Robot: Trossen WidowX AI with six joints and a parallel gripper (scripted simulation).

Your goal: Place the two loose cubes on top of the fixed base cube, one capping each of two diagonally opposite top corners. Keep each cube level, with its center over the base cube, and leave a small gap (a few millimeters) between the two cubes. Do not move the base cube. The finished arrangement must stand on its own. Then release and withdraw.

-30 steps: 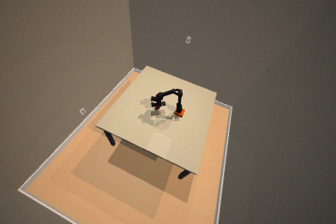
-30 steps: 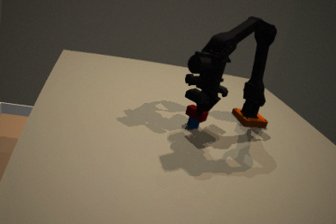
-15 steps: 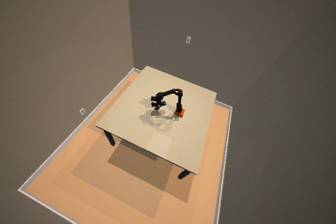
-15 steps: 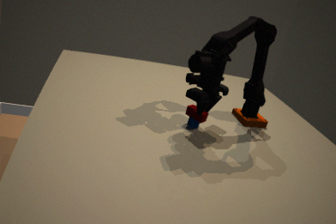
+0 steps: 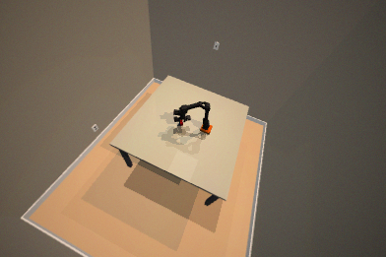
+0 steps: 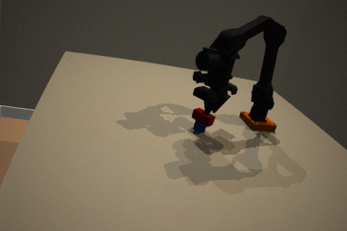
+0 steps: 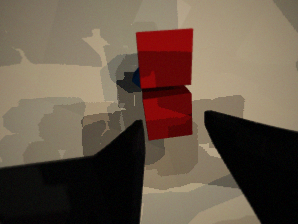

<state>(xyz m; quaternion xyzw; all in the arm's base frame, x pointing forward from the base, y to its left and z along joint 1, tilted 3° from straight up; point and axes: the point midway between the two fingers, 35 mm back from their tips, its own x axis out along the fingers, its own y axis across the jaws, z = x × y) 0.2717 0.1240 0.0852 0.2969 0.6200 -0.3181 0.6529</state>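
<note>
Pincer [image 7: 172,130] released, my fingers apart from near red cube [image 7: 166,112] | 2 red cubes atop small blue base cube [image 6: 199,127] | beige table [image 6: 88,148].

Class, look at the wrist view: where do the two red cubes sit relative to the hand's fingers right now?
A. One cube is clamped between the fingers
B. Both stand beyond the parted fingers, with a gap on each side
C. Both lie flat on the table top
B: the near red cube and far red cube stand beyond the open hand, whose dark fingers show gaps beside the cube.
</note>
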